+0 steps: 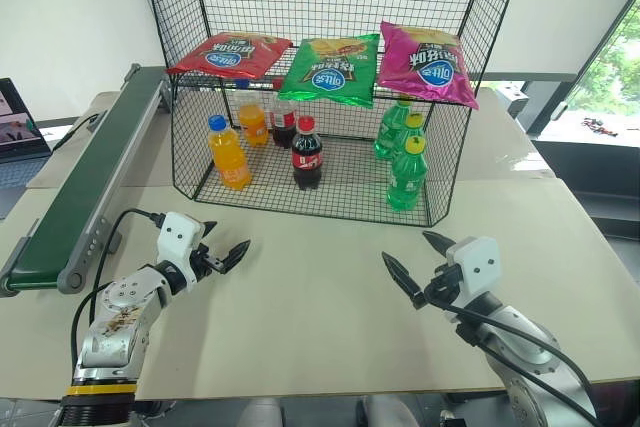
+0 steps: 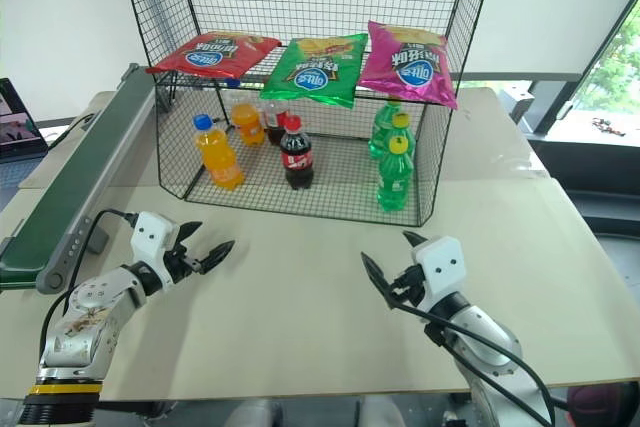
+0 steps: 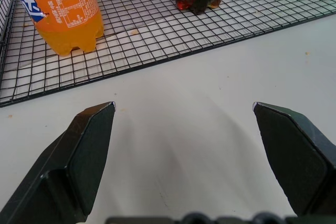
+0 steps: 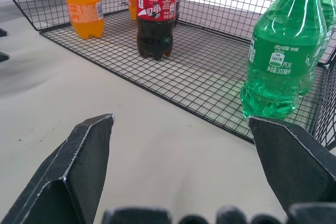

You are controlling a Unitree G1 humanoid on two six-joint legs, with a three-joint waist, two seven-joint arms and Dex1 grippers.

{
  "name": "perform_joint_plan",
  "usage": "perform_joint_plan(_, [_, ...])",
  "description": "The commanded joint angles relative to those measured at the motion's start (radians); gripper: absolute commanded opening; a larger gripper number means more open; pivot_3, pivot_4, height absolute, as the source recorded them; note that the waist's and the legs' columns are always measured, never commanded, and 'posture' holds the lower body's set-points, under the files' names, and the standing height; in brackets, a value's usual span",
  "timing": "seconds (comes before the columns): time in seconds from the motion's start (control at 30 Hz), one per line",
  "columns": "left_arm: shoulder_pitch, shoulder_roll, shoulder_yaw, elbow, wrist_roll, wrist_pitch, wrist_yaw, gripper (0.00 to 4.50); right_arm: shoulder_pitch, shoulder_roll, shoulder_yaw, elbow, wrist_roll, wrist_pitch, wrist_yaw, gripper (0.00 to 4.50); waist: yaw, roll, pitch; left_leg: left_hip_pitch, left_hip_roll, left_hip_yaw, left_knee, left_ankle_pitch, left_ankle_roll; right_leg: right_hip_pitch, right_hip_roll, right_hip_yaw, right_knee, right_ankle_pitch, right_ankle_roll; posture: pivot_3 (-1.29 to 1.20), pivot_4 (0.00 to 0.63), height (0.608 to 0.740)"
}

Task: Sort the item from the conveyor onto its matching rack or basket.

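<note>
Both grippers, left (image 1: 222, 255) and right (image 1: 419, 265), fingers spread, empty, above tabletop (image 1: 300, 307); red chip bag (image 1: 228, 53) on wire rack (image 1: 330, 67) shelf.

Rack (image 1: 450, 97) top cut off, conveyor (image 1: 80, 187) near end cropped, laptop (image 1: 20, 122) half out of view

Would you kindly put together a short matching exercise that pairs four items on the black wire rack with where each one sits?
Things:
1. red chip bag
2. magenta chip bag
3. orange soda bottle
4. cola bottle

Places:
A. bottom shelf, at the front, in the middle
B. middle shelf, at the robot's right end
C. bottom shelf, at the front, on the robot's left
D. middle shelf, at the robot's left end, nearest the conveyor

Pairs: 1-D, 2-B, 3-C, 4-A
</note>
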Motion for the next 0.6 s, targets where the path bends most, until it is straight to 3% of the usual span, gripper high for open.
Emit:
perform_joint_plan(0.03, [0.000, 0.006, 0.005, -0.028, 0.015, -0.031, 0.011, 4.48, -0.003, -0.010, -0.022, -0.018, 0.015, -0.028, 0.008, 4.50, 0.000, 0.000, 0.000, 0.000, 0.000, 0.000, 0.000, 0.000, 0.000, 0.000, 0.000, 0.000, 0.000, 0.000, 0.000, 0.00, 0.150, 0.738])
perform_joint_plan(0.6, [-0.026, -0.004, 0.005, -0.028, -0.003, -0.024, 0.016, 4.48, -0.032, 0.006, -0.004, -0.021, -0.006, -0.024, -0.026, 4.50, 0.001, 0.000, 0.000, 0.000, 0.000, 0.000, 0.000, 0.000, 0.000, 0.000, 0.000, 0.000, 0.000, 0.000, -0.001, 0.00, 0.150, 0.738])
